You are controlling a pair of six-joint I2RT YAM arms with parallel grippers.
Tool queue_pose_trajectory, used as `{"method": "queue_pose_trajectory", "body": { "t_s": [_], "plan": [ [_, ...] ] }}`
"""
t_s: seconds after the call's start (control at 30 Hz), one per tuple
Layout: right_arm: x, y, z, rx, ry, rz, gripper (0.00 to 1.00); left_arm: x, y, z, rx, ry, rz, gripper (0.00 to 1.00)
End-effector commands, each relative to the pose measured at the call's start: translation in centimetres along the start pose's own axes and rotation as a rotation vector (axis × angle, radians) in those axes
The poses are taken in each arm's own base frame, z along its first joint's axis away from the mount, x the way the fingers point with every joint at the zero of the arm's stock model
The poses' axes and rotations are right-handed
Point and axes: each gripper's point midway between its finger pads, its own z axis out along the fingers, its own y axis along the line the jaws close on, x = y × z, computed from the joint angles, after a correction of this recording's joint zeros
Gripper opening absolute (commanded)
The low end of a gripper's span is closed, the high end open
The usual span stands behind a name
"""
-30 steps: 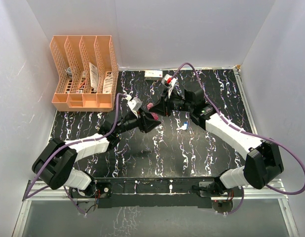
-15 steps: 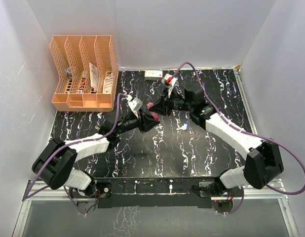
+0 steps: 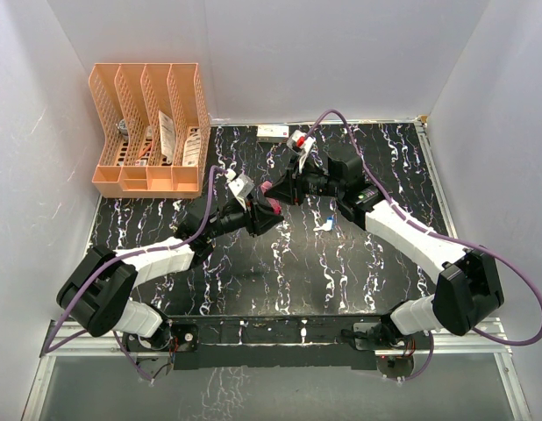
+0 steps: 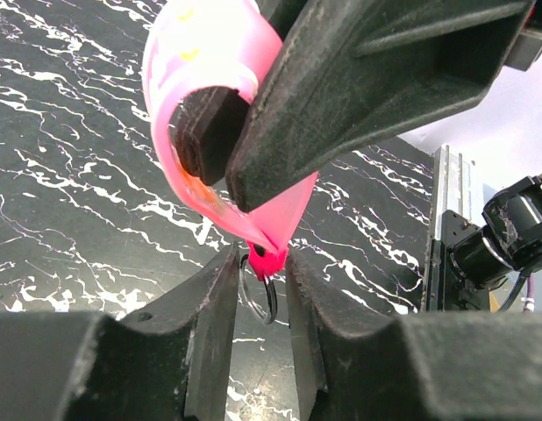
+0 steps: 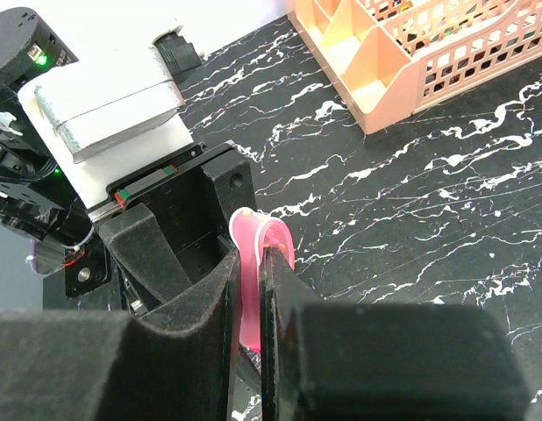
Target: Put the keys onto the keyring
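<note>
The right gripper (image 5: 251, 260) has its two fingers pressed almost together on the keyring (image 5: 264, 239), pinching the folded pink strap so that its loop stands up just above the fingertips. From the left wrist view the same strap hangs down out of that pinch, one dark pad inside the fold and the larger finger against its outer face, and its narrow end points down with the thin metal ring (image 4: 258, 294) hanging below it.

The left gripper (image 4: 260, 263) is right under that end. Its jaws stand only a narrow gap apart, with the strap tip and the ring between them. Whether the pads actually press on the ring cannot be told.

Both grippers meet above the middle of the black marbled table (image 3: 280, 281). The keys (image 3: 326, 222), one blue-headed and one whitish, lie on the table just right of the grippers, touched by neither.
</note>
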Motion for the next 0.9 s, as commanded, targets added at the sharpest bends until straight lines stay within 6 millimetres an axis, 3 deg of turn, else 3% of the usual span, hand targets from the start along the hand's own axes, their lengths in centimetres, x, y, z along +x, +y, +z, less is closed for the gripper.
{"method": "queue_pose_trajectory", "body": {
  "t_s": [0.0,0.07,0.13,0.37,0.87],
  "plan": [
    [-2.94,0.5,0.06,-0.022,-0.067,-0.056,0.09,-2.68,-0.93,0.54,0.035,-0.059,0.048,0.3],
    [-2.79,0.49,0.04,-0.022,-0.064,-0.054,0.09,-2.79,-0.85,0.5,0.028,-0.063,0.051,0.38],
    [-2.8,0.53,0.02,-0.023,-0.065,-0.055,0.09,-2.99,-0.77,0.45,0.022,-0.069,0.055,0.38],
    [-2.84,0.61,-0.08,-0.024,-0.068,-0.055,0.09,-3.06,-0.77,0.41,0.019,-0.077,0.054,0.28],
    [-2.64,0.65,-0.09,-0.025,-0.065,-0.053,0.09,-3.29,-0.73,0.44,0.016,-0.092,0.052,0.3]
  ]
}}
